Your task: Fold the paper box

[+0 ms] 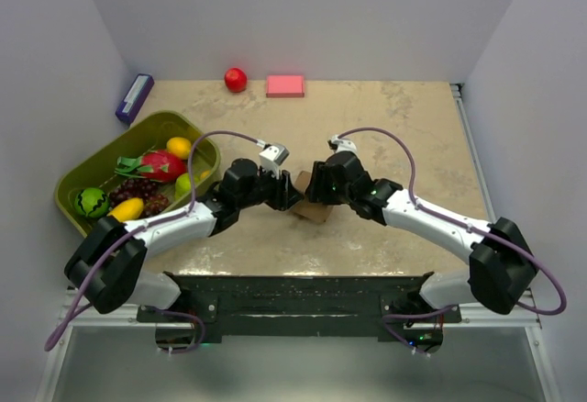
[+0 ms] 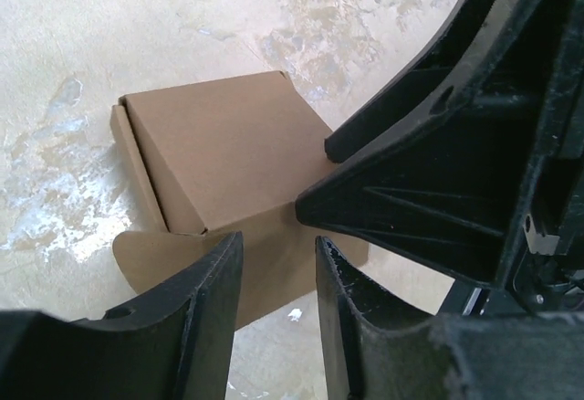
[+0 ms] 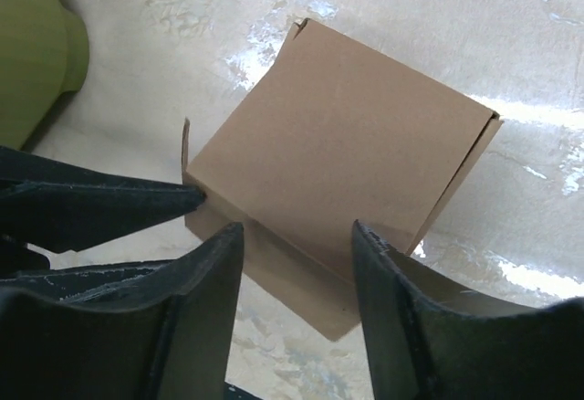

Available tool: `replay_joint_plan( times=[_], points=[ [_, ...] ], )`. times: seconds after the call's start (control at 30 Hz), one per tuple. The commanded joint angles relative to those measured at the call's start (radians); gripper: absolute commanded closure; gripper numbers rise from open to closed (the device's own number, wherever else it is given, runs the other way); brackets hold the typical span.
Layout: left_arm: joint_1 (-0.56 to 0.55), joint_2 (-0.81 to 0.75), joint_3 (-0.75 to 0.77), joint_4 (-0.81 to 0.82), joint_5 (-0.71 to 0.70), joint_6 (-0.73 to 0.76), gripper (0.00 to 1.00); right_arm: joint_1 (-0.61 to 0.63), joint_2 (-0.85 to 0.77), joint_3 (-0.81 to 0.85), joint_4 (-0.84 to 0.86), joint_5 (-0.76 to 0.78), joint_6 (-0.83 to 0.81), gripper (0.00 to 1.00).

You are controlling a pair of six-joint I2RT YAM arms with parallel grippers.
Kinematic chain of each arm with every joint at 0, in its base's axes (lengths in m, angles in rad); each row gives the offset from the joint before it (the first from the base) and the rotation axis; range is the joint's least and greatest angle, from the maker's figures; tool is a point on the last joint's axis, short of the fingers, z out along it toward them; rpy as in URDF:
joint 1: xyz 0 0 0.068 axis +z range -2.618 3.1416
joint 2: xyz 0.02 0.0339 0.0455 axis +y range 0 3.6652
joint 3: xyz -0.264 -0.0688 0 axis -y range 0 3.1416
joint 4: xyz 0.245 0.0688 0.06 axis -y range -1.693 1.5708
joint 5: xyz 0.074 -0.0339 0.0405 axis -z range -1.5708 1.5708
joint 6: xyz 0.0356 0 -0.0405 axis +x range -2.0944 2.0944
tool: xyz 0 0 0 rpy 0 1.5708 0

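Left fingers [image 2: 205,313] and right fingers [image 3: 196,304] both sit parted over the box [image 2: 228,144] on the desk [image 1: 413,145], gripping nothing. Mostly folded into a cube already; one rounded flap [image 2: 155,268] needs tucking.

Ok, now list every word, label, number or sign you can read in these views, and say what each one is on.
No text can be read anywhere.
The cardboard box is plain brown on every face the wrist views show.
The pink block shows no print.
The purple box is too small in the top view to tell whether it bears any text.
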Motion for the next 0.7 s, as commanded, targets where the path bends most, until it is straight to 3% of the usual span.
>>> replay_joint_plan(
  times=[0.0,0.13,0.43,0.67],
  points=[
    [0.007,-0.030,0.088,-0.056,-0.073,0.055,0.55,-0.006,-0.047,0.045,-0.068,0.050,-0.016,0.39],
    [0.030,-0.016,0.116,-0.066,-0.089,0.051,0.54,-0.039,-0.070,0.015,-0.056,0.016,-0.010,0.33],
    [0.043,0.004,0.177,-0.013,-0.078,0.040,0.53,-0.046,-0.082,0.021,-0.051,0.016,-0.012,0.32],
    [0.050,0.147,0.257,-0.070,-0.116,0.118,0.52,-0.061,-0.098,0.001,-0.068,0.034,0.001,0.31]
  ],
)
